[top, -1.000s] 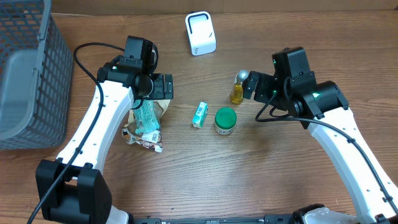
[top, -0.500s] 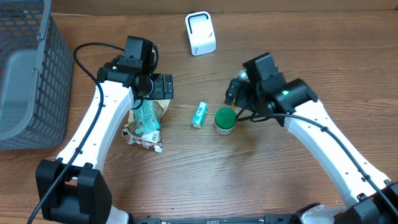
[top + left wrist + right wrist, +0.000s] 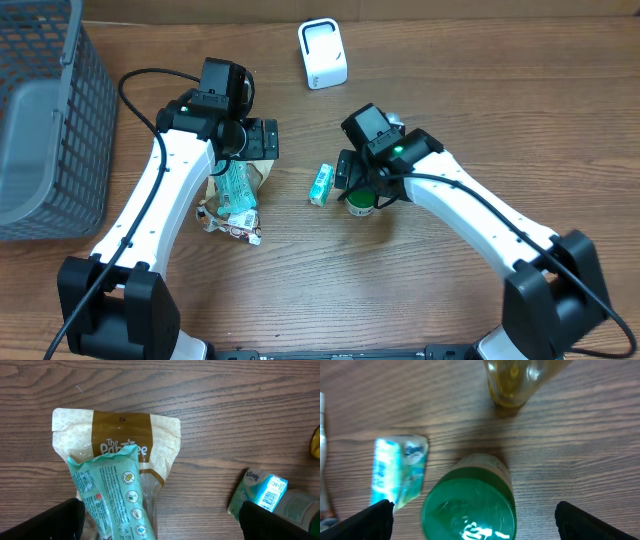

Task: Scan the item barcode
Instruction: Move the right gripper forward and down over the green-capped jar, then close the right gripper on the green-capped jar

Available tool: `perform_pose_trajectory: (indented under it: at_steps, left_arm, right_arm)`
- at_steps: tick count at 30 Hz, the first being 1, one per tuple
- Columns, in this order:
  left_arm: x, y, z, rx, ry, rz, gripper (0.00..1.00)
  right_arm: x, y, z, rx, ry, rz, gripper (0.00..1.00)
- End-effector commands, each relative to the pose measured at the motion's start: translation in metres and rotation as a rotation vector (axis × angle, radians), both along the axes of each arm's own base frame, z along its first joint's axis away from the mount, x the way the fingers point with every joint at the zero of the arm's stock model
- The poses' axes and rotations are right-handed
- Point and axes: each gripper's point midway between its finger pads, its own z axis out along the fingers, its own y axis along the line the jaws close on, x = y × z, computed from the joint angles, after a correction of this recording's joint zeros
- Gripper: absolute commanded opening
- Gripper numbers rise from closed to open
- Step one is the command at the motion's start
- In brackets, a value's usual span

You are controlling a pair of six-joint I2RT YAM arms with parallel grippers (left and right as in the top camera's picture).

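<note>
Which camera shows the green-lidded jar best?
Right wrist view: the green-lidded jar is close, lid toward the lens. Overhead, the right arm hides most of it; the left wrist view catches only a sliver.

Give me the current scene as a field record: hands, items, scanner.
left hand: open, above the snack pouch and teal packet
right hand: open, above the green-lidded jar
tissue pack: flat, left of jar
yellow bottle: beyond jar
white scanner: far edge, untouched
basket: far left
</note>
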Motion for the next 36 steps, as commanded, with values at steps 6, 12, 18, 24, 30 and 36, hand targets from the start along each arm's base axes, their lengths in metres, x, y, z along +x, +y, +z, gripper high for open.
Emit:
perform_pose_trajectory:
  at_steps: [6,12,18,24,30,36]
  left_arm:
    - [0.004,-0.005,0.007,-0.005,-0.020,-0.023,1.00]
    - [0.004,-0.005,0.007,-0.005,-0.020,-0.023,1.00]
    - [0.004,-0.005,0.007,-0.005,-0.020,-0.023,0.99]
    - [0.004,-0.005,0.007,-0.005,-0.020,-0.023,1.00]
    - [0.004,-0.005,0.007,-0.005,-0.020,-0.023,1.00]
    - [0.004,-0.005,0.007,-0.005,-0.020,-0.023,0.99]
  right_arm:
    - [-0.003,0.000,-0.016,-0.026,0.057,-0.003,0.99]
    - [-0.008,-0.002,-0.017,-0.037,0.076,-0.001,0.93]
    - [-0.014,0.004,-0.017,-0.044,0.083,0.022,0.83]
    - [-0.016,0.003,-0.018,-0.048,0.087,0.023,0.73]
    - [-0.011,0.006,-0.017,-0.049,0.067,0.073,0.88]
    - [-0.010,0.007,-0.020,-0.050,0.055,0.107,0.90]
